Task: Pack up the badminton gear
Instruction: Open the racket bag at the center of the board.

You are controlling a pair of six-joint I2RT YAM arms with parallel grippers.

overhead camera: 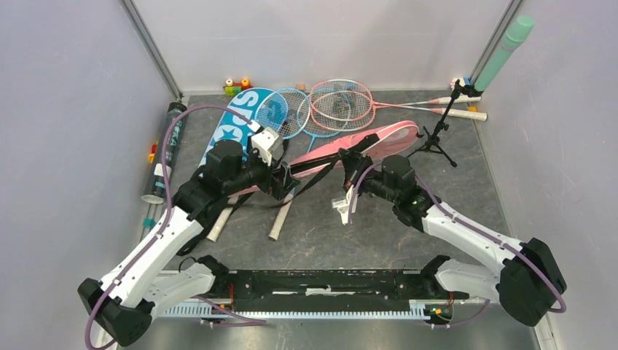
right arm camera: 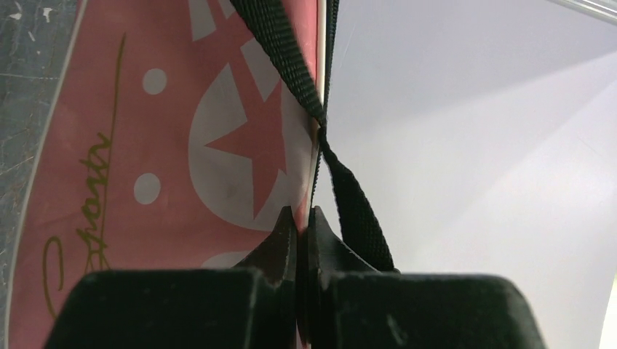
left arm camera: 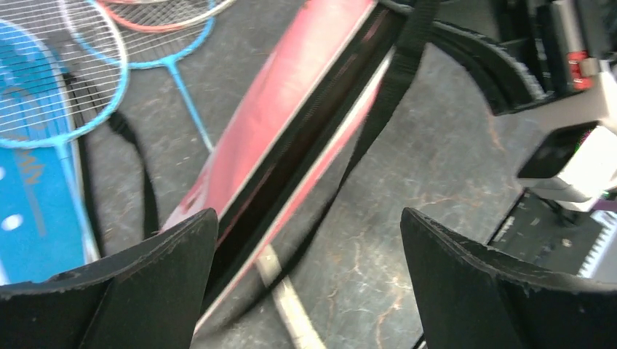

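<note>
The pink "SPORT" racket bag (overhead camera: pixel 386 138) lies slantwise mid-table, its near edge lifted. My right gripper (overhead camera: pixel 356 173) is shut on that edge; in the right wrist view the gripper (right arm camera: pixel 304 218) pinches the pink bag (right arm camera: pixel 109 145) beside its black strap (right arm camera: pixel 291 51). My left gripper (overhead camera: pixel 288 182) is open and empty at the bag's lower end. In the left wrist view it (left arm camera: pixel 309 240) straddles bare table, with the pink bag's edge (left arm camera: pixel 291 80) by its left finger and a white racket handle (left arm camera: pixel 291 298) below. The blue bag (overhead camera: pixel 233 124), blue rackets (overhead camera: pixel 288 113) and pink rackets (overhead camera: pixel 342 102) lie behind, the dark tube (overhead camera: pixel 164 149) at the left.
A black tripod stand (overhead camera: pixel 437 135) stands right of the pink bag. A green tube (overhead camera: pixel 503 51) leans in the back right corner. Small toy blocks (overhead camera: pixel 237 86) sit at the back wall. White handles (overhead camera: pixel 280 219) lie near the left arm.
</note>
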